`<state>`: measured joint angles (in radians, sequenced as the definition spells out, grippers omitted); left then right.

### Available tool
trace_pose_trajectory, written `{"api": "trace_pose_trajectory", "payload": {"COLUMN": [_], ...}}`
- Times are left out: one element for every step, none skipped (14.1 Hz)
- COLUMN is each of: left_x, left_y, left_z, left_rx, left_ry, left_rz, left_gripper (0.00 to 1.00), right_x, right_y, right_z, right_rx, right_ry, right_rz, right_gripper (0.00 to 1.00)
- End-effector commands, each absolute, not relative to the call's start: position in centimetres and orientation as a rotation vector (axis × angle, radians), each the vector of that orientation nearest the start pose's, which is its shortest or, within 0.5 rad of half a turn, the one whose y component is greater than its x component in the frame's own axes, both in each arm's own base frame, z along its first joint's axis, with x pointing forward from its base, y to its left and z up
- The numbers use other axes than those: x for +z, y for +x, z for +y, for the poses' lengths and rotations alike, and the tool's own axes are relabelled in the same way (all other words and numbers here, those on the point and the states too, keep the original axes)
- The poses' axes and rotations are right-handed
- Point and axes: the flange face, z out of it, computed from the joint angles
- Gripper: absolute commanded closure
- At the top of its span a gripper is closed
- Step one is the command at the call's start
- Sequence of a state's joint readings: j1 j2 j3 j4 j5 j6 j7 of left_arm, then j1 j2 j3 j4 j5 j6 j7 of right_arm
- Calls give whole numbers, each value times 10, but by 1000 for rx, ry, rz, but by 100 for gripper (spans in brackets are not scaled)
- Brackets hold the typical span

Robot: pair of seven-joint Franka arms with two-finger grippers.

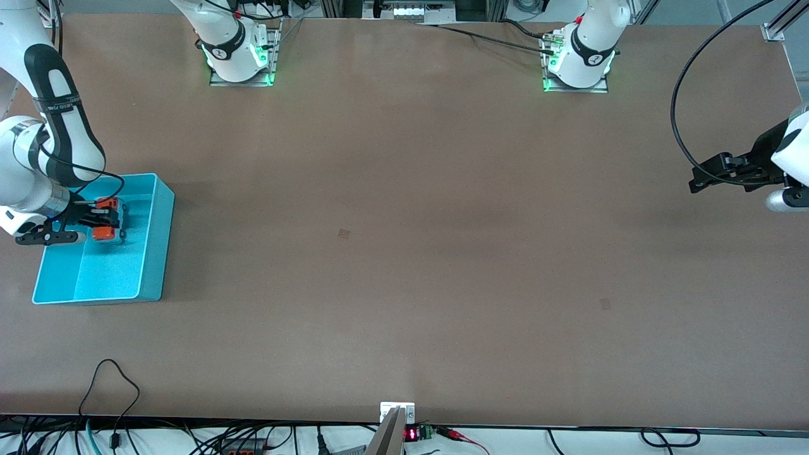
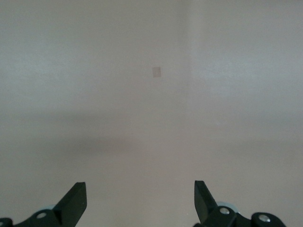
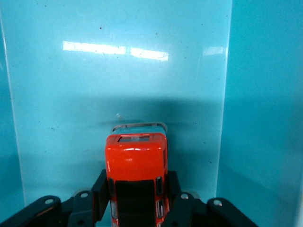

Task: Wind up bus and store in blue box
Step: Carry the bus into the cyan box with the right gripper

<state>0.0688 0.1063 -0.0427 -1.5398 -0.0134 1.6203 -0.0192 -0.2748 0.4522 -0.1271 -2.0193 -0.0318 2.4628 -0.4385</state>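
Blue box (image 1: pixel 152 253) at counter (image 1: pixel 404 253) edge, right arm's end. Inside, toward box's farther end: bus (image 1: pixel 107 220), clamped between fingers of right gripper (image 1: pixel 101 221). Left gripper (image 1: pixel 701 180) waiting over counter edge at left arm's end, fingers (image 2: pixel 71 203) spread wide, nothing held.

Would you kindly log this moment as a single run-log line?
stage: storing | right end effector: shut on bus, inside blue box | left end effector: open, waiting over bare table
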Motion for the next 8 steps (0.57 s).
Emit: {"api": "trace_pose_trajectory", "payload": {"left_x": [586, 586, 585, 585, 585, 585, 585, 585], "left_y": [587, 587, 587, 587, 587, 587, 587, 587], "left_z": [16, 16, 16, 18, 17, 17, 18, 17], "left_rx": [50, 50, 50, 50, 50, 53, 55, 55], "left_ry": [-3176, -3176, -3176, -3176, -3176, -3176, -3176, -3176], "left_rz": [-64, -64, -64, -69, -66, -66, -69, -66], "left_gripper": [0, 0, 0, 0, 0, 0, 0, 0], "right_x": [225, 227, 231, 238, 249, 269, 290, 321], "right_y": [560, 560, 560, 560, 564, 566, 568, 577], "right_z": [-235, -236, -237, -238, -237, -235, -229, -217], "right_rx": [41, 37, 32, 21, -7, -29, -27, -37], "right_ry": [-3191, -3192, -3191, -3194, -3200, -3199, -3190, -3180], "right_rz": [-77, -89, -92, -93, -99, -101, -107, -131], "right_gripper": [32, 2, 0, 0, 0, 0, 0, 0]}}
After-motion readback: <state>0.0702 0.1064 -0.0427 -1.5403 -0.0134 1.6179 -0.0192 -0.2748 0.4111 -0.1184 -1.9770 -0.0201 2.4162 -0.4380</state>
